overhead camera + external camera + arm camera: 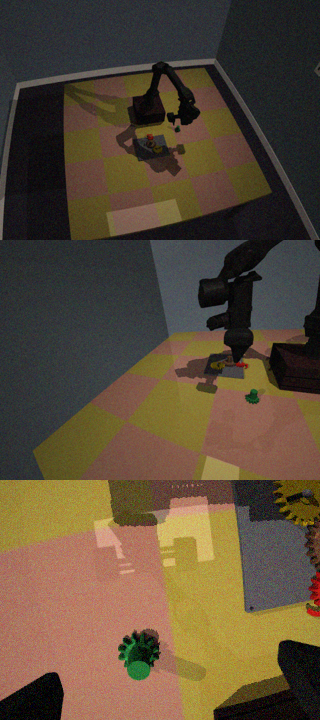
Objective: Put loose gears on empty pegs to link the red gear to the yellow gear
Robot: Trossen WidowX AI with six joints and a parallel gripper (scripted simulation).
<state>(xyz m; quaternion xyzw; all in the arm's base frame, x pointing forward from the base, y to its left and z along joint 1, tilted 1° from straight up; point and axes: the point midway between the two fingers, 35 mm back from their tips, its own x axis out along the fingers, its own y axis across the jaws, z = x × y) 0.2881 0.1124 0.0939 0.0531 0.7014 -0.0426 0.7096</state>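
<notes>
Dim, grainy light is making the small parts hard to read. In the wrist view, the right edge is cutting through a yellow toothed gear with a black stripe [157, 149] [217, 365] [298, 505], a brown toothed gear [150, 143] [228, 363] [314, 545] and a red toothed gear [149, 136] [240, 365] [316, 590]. The arm's shadow is darkening part of the flat grey board [164, 152] [232, 373] [275, 570] carrying them; whether the teeth are meshing or the brown gear is sitting fully flat, I cannot tell.

The black jointed arm [178, 80] [248, 255] is rising from its base, bending high and reaching down beside the board. Its gripper [180, 120] [237, 360] [172, 671] is pointing downward above the surface [129, 173] [175, 400] [60, 590], with its fingers standing wide apart and holding nothing.

The wrist view is showing both black fingers, one at each lower side, while the exterior view is showing them overlapping as one dark point. A green toothed gear with a cylindrical handle [177, 128] [253, 396] [139, 655] is standing loose on the surface, apart from the board. The exterior view is showing its handle upright; the wrist view is looking down on it, between the fingers' sides of the frame.
</notes>
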